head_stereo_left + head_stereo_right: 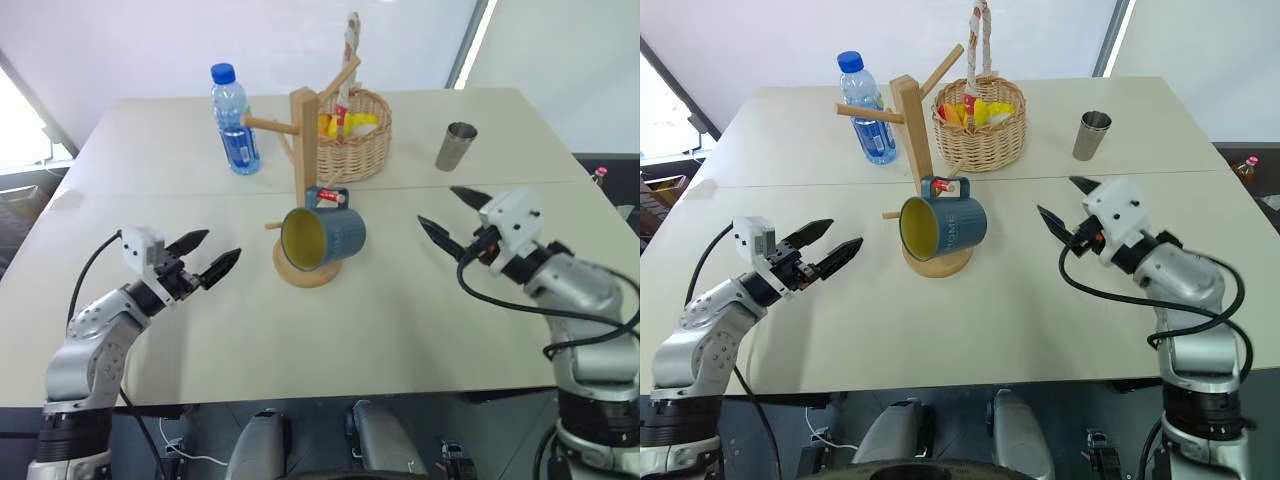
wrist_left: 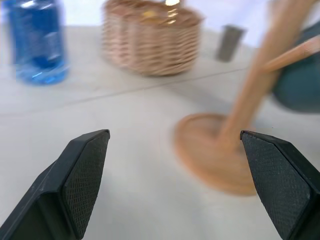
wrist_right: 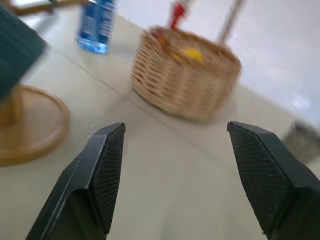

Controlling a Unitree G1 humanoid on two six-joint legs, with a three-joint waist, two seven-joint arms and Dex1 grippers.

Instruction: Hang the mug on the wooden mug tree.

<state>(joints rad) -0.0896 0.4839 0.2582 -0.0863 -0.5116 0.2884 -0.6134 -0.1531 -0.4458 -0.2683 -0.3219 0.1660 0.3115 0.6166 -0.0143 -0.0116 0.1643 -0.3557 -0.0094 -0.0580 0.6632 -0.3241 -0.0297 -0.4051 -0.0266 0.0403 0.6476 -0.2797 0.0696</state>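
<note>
While my head looks down over the counter, the mug hangs by its handle on a low peg of the tree, mouth tipped toward me, above the round base. My left claw hovers left of the tree, fingers spread wide and empty. My right claw hovers to the right, also wide and empty. Behind the tree stand a bottle, a basket and a tumbler.

From my left wrist, both fingers stand far apart, with the tree's base between them.

From my right wrist, the fingers are wide, the basket beyond them.
</note>
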